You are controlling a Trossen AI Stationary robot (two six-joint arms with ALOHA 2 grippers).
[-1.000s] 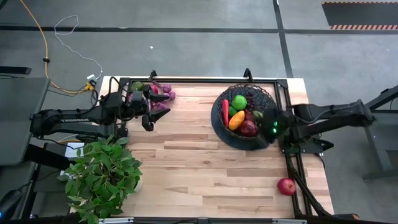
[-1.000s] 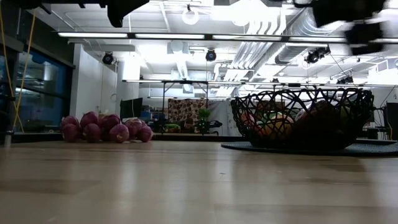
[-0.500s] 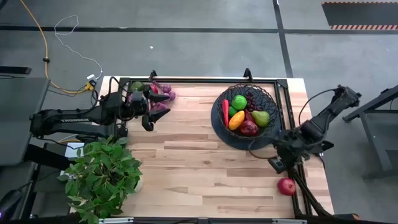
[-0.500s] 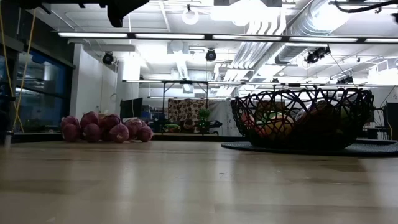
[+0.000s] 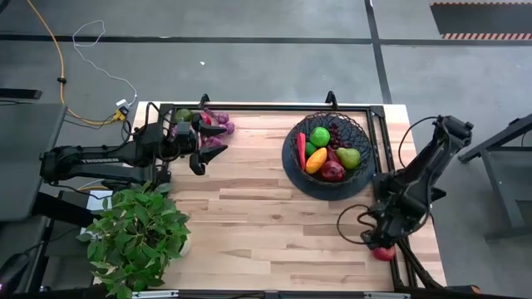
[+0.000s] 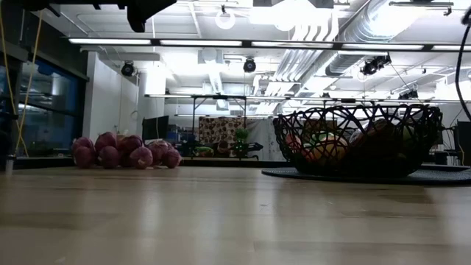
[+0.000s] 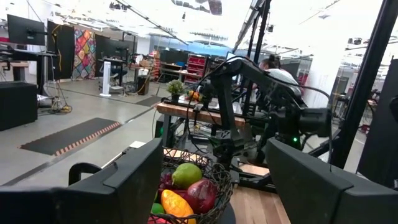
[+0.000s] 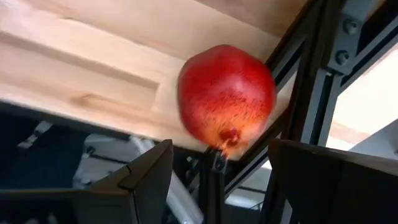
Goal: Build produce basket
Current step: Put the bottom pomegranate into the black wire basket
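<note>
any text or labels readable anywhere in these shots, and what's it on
"TROSSEN": white letters along the left arm in the high view, small and only just legible.
No other words, numbers or signs can be read. The produce, the basket and the table carry no visible labels, and anything in the room behind is too small to make out.

- The right arm's dark two-finger gripper (image 5: 384, 247) has swung from the round black wire basket (image 5: 293, 164) toward five o'clock.
- It now hangs over the round red pomegranate (image 8: 226, 99) at the table's edge, fingers apart.
</note>
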